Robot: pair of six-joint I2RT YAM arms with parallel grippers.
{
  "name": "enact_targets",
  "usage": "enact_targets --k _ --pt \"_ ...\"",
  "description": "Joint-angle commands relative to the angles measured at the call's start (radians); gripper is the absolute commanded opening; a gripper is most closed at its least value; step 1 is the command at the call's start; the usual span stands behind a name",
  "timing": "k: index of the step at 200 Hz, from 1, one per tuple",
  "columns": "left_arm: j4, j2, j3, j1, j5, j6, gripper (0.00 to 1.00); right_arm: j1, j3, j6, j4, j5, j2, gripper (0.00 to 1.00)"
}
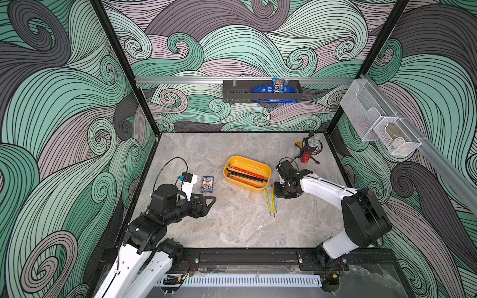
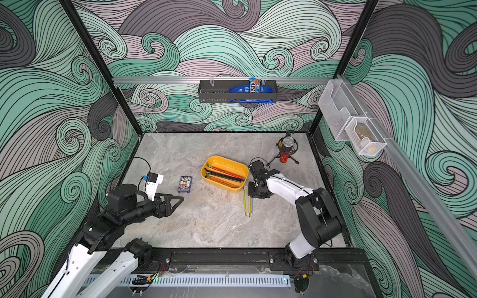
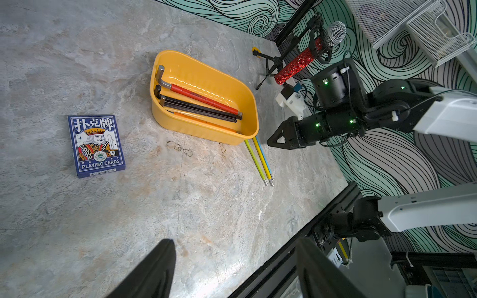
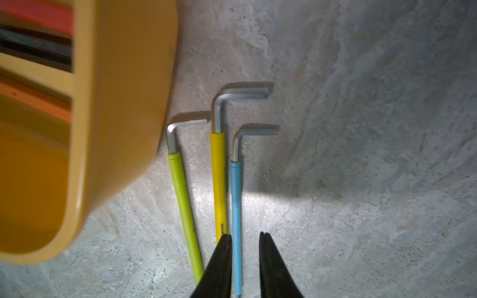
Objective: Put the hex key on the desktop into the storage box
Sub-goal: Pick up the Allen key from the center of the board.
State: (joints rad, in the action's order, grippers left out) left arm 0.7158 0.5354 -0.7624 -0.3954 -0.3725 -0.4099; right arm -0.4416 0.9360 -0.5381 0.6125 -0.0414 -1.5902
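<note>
Both top views are bright and sharp; the right wrist view is dim, its storage box (image 4: 124,90) blurred close-up.

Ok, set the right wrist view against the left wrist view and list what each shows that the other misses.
Right wrist only: the bent ends of the green key, yellow key and blue key, with the right gripper straddling the blue one. Left wrist only: the cards, the microphone and the right arm. Both: the box, those keys' sleeves and the desktop.
</note>
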Motion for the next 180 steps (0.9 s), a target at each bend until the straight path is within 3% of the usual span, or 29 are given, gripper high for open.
enact_targets --k 1,64,180 --pt "-0.026 0.001 -0.007 -0.004 0.016 -0.004 0.76 0.001 0.003 0.013 0.027 0.004 -0.013 0.24" --pt "-0.039 0.003 0.003 -0.003 0.015 -0.014 0.76 -0.006 0.009 0.027 0.024 0.008 -0.040 0.28" --pt "-0.025 0.001 -0.011 -0.004 0.015 -0.017 0.76 -0.044 0.020 0.003 -0.008 -0.023 -0.097 0.26"
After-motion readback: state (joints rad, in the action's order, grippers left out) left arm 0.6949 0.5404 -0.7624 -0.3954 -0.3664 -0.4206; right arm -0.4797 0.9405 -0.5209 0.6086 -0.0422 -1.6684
